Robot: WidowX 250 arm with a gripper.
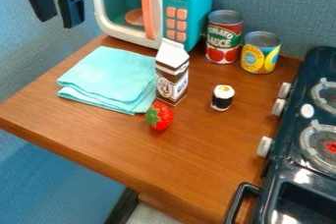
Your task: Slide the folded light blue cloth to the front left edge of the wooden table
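Note:
The black gripper hangs at the upper left, left of the toy microwave and above the folded cloth, open with nothing between its fingers. A folded turquoise cloth lies on the wooden counter. Beside its right edge stands a brown and white milk carton. A red strawberry with a green top lies just in front of the carton. To the right, a small sushi roll, black and white with a yellow spot on top, stands upright. Two cans, a tomato one and a yellow one, stand behind it.
A turquoise and white toy microwave with an orange handle stands at the back. Along the right side is a dark toy stove with white knobs, burners and a black handle. The wooden counter's front edge slants down to the right.

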